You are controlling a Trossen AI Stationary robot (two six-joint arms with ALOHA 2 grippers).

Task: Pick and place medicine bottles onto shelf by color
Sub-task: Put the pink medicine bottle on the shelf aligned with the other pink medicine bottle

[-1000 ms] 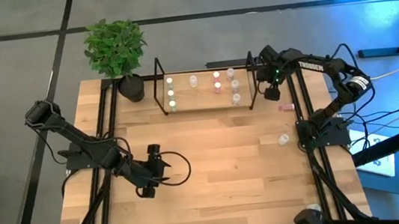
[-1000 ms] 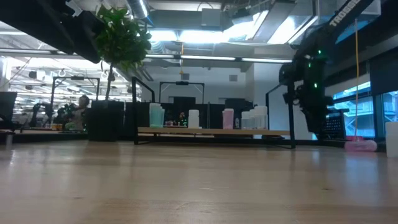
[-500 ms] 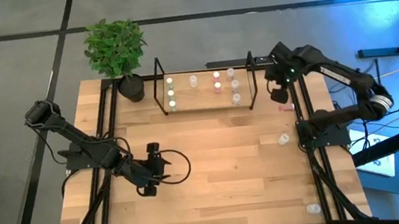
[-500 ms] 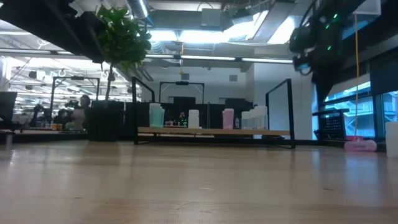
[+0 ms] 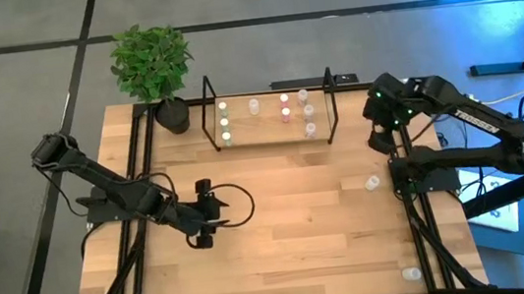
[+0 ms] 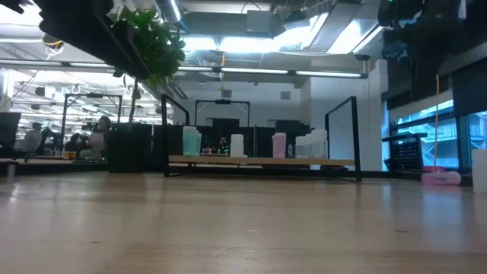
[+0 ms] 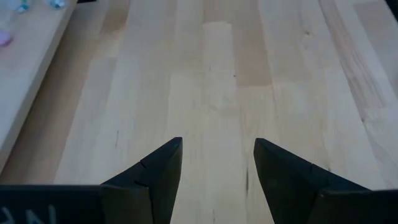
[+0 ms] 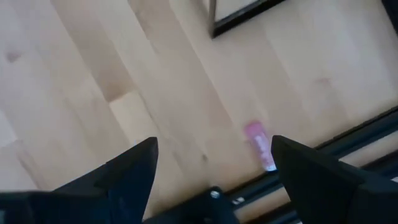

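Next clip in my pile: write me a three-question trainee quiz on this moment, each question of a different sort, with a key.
1. True or false: the right gripper has its jaws shut on a pink bottle.
2. Multiple choice: the pink bottle in the right wrist view is A) standing on the shelf, B) lying on the table beside the black frame rail, C) held by the left gripper.
3. Fill in: at the table's far left corner, beside the shelf, stands a potted ____.

Key: 1 false, its jaws are open and empty; 2 B; 3 plant.
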